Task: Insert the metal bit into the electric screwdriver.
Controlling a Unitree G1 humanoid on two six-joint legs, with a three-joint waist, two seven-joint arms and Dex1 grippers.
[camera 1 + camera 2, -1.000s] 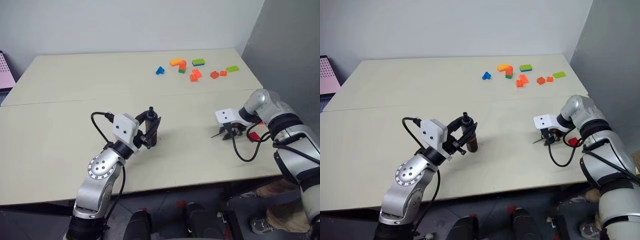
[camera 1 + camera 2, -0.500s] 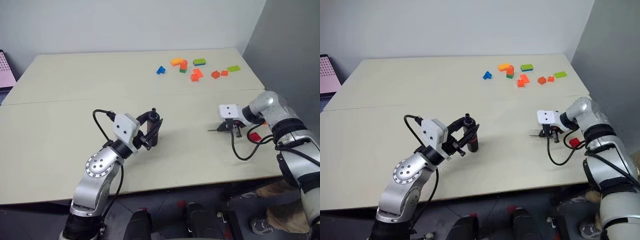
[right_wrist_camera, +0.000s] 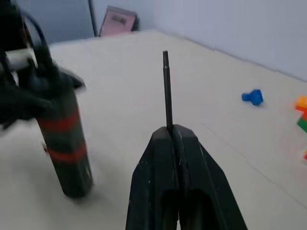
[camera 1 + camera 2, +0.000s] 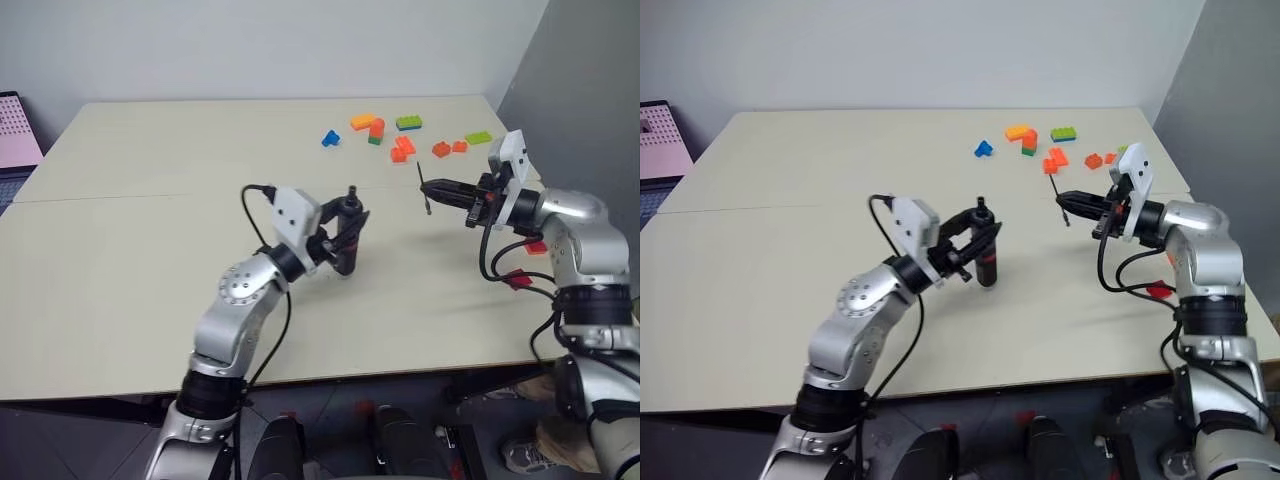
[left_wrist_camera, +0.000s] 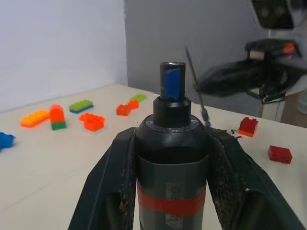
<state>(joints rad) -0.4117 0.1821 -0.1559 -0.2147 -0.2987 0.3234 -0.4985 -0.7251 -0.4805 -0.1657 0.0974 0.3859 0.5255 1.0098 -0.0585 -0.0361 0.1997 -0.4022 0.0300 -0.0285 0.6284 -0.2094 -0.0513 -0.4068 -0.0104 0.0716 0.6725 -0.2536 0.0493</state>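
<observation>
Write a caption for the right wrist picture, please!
Right pincer holds the metal bit near the electric screwdriver.

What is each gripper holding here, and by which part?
The left gripper clamps the electric screwdriver around its body, just above a red band. The right gripper pinches the metal bit around its middle.

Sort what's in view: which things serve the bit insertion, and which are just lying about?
In use:
- metal bit, pinched in the right gripper
- electric screwdriver, gripped upright by the left gripper

Lying about:
- toy bricks on the table's far side
- two red bricks
</observation>
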